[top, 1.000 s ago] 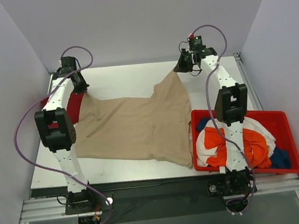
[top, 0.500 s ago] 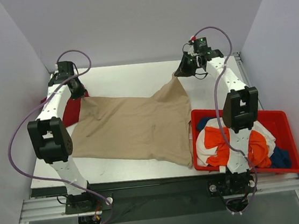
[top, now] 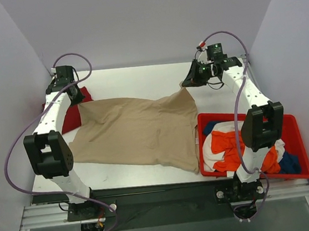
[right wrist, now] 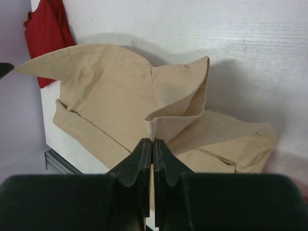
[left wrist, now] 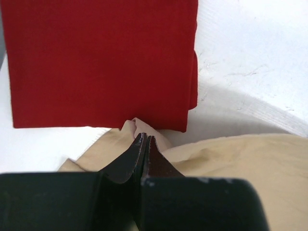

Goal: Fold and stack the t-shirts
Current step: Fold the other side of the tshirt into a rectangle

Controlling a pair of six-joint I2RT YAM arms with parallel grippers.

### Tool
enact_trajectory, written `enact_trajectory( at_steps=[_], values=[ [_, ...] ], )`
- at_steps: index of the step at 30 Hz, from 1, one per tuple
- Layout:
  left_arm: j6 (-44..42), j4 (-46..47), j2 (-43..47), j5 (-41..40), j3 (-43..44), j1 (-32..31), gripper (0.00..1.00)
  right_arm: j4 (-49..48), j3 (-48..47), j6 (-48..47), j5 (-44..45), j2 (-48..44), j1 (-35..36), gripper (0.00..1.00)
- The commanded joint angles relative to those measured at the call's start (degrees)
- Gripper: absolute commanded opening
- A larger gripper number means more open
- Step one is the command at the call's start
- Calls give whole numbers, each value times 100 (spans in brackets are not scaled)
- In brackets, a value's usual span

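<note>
**Top view.** Large beige cloth t-shirt (top: 139, 131) spread over ctr of white counter (top: 134, 80). Far edge is lifted at both ends.
- Left hand (top: 77, 98) at its far-left corner, fingers shut on the cloth.
- Right hand (top: 186, 83) at its far-right corner, also shut on cloth, w/ corner drawn up to a peak.
- Cloth sags btwn the two hands. Near hem lies flat, near-right corner up against red plastic bin (top: 297, 132).
- Dark red cloth t-shirt (top: 72, 115) lies flat at far-left of counter, just beside beige t-shirt's left edge, partly hidden by left arm.
- In bin: orange t-shirt (top: 227, 143), white t-shirt (top: 208, 153), blue t-shirt (top: 289, 162), heaped and unfolded.

**Left wrist view.** Left hand (left wrist: 145, 140) jaws fully closed, small bunch of beige t-shirt (left wrist: 240, 163) pinched at the tips. Dark red t-shirt (left wrist: 96, 62) directly ahead of tips, a neat rectangle w/ straight edges. Counter (left wrist: 250, 48) shows to the right.

**Right wrist view.** Right hand (right wrist: 152, 144) jaws closed on a folded-over edge of beige t-shirt (right wrist: 106, 91). Cloth rises from tips into a curled flap, and the rest drapes away onto counter (right wrist: 216, 29). Dark red t-shirt (right wrist: 48, 33) beyond, upper left.
</note>
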State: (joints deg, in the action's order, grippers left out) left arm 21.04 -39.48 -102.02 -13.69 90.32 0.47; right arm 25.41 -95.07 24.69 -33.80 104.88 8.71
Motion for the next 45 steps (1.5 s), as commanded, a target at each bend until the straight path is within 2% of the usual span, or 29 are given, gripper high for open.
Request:
enact_trajectory(
  at_steps=[1, 9, 19, 23, 35, 45],
  values=[
    [-214, -147, 419, -335, -120, 6, 0, 175, 155, -324, -408, -538, 60, 0],
    [-390, -271, 542, -608, -542, 15, 0, 473, 875, -675, -628, -1083, 227, 0],
    [-715, -279, 613, -819, -832, 58, 0, 939, 1552, -571, -276, -1672, 447, 0],
    [-926, -130, 639, -916, -1060, 120, 0, 1141, 1912, -553, 241, -1971, 667, 0],
    [-979, -77, 384, -705, -991, 489, 0, 1238, 2563, -140, 866, -2393, 1308, 0],
    [-988, 11, 375, -222, -1078, 700, 0, 1335, 3178, 378, 1516, -3078, 1361, 0]
  ],
)
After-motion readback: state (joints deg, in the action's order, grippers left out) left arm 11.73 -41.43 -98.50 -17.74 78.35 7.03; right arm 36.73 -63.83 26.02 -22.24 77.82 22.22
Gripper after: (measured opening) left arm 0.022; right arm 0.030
